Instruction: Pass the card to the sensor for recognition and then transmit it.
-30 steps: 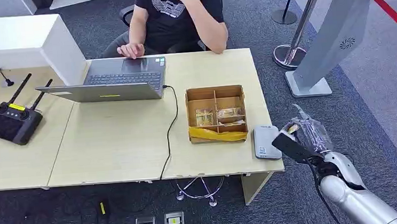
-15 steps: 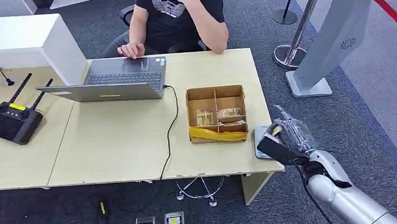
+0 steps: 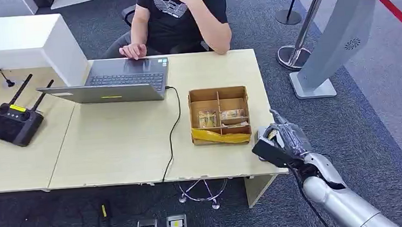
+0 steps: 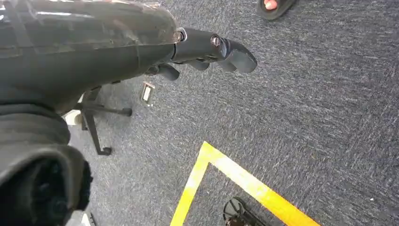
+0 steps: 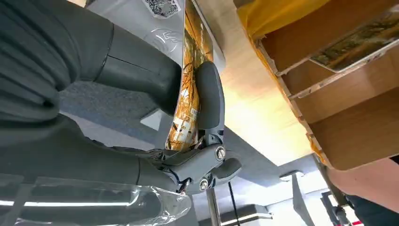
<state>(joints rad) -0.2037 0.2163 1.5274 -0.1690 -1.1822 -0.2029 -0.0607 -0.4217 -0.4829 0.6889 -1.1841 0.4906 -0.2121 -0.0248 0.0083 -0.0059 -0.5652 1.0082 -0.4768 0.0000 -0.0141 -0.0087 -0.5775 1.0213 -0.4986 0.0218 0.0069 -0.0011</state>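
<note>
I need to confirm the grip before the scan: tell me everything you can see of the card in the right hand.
The card is thin and stiff-looking, printed in orange and gold, its picture too blurred to read. The right hand pinches it between thumb and a dark finger, edge-on to the wrist camera. It sits right over the grey sensor at the table's corner, beside the cardboard box. Whether it touches the sensor, I cannot tell.

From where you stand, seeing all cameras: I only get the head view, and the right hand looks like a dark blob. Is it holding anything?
Observer: Yes. The right hand pinches a yellow-printed card between thumb and a finger.
Operator: Where's the sensor?
Observer: The grey sensor lies just beyond the card, with a QR code on it.
Operator: And the other hand?
Observer: The left hand hangs over grey carpet, holding nothing.
</note>
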